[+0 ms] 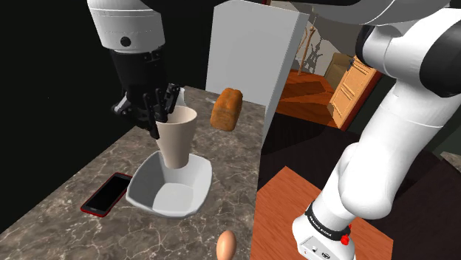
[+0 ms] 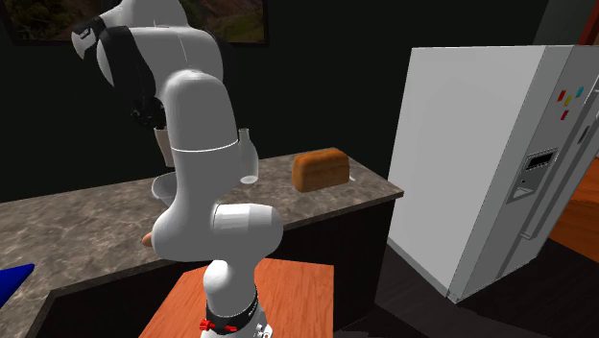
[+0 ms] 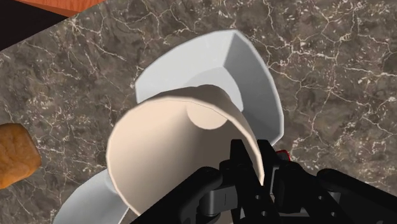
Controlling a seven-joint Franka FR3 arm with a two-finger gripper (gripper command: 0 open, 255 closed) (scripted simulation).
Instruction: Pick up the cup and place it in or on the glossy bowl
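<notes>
Gripper (image 1: 166,111) clamped on rim of cream cup (image 1: 176,140), one finger inside, one outside. Cup upright, base just above glossy white bowl (image 1: 177,198). Bowl on marble counter (image 1: 66,214). Red-edged phone (image 1: 107,194) just beside bowl, bread loaf (image 1: 227,108) behind, egg (image 1: 227,244) near counter edge.

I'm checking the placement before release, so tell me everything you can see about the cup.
The cup is a plain cream tumbler, wide at its open mouth and tapering to a small flat base, and it is empty inside. It hangs roughly upright with its base still above the whitish, square-cornered bowl on the marbled counter. The black claw clasps its rim, one finger inside the wall and one outside.
</notes>
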